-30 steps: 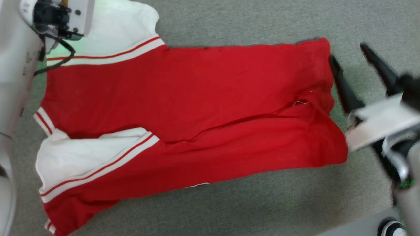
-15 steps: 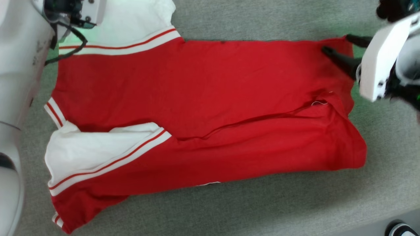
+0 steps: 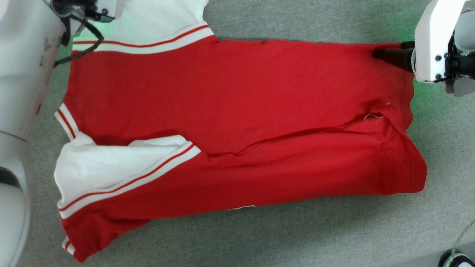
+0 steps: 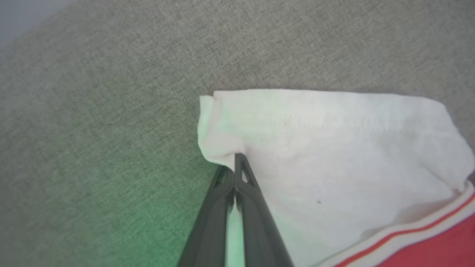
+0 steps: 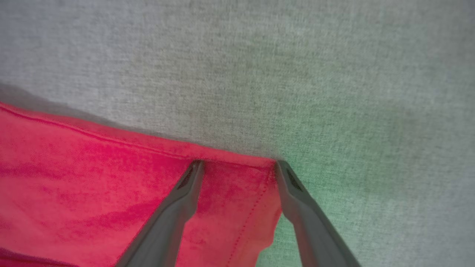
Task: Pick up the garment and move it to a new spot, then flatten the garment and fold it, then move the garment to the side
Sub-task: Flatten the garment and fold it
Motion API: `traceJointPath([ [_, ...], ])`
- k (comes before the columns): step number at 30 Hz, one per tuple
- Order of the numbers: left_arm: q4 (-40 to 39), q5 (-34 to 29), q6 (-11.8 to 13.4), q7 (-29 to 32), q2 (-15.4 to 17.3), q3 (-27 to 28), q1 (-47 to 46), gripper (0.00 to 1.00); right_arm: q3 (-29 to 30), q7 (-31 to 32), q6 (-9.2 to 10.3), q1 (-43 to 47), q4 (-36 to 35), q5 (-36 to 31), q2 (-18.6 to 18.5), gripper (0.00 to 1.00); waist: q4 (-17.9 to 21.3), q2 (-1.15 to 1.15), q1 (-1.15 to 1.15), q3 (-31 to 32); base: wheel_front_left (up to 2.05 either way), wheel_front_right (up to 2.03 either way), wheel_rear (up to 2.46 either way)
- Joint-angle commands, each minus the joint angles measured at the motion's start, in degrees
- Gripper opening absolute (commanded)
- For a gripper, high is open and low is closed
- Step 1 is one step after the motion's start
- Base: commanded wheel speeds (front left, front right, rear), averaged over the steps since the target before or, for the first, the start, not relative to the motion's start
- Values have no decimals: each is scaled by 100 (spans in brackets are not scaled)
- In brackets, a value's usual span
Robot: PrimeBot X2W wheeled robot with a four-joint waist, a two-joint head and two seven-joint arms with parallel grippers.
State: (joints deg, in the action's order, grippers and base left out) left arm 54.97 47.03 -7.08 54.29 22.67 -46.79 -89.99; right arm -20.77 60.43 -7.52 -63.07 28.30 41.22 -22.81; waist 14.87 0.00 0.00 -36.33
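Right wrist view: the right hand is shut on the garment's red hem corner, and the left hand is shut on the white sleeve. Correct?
No: the right hand is open, its fingers spread astride the garment's red hem corner, as the right wrist view shows. The left hand is indeed shut on the white sleeve.

The garment [image 3: 237, 111] is bright red with white short sleeves, and where each sleeve meets the body runs a white band with one thin red stripe in it. The table [image 3: 297, 237] is a plain grey with a fine woven texture and shows a faint green glow near the left tool [image 4: 232, 167] and the right tool [image 5: 239, 163], both dark grey.
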Motion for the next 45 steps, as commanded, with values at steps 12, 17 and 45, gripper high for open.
traceJointPath([
  [12, 205, 205, -25, -290, -67, -22, 241, 0, 301, -113, 7, 73, 279, -377, 372, 0, -82, 0, 0, 34, 0, 0, 0],
  [17, 98, 474, -41, -626, -89, 202, 108, 0, 295, -646, 7, 91, 104, -454, 191, 0, -186, 0, 0, 262, 0, 0, 0],
  [45, -2516, 1805, 300, -776, 1186, -39, 2982, 0, -270, -1984, 7, 2702, -1343, 496, -1589, 0, -1181, 0, 0, 2502, 0, 0, 0],
])
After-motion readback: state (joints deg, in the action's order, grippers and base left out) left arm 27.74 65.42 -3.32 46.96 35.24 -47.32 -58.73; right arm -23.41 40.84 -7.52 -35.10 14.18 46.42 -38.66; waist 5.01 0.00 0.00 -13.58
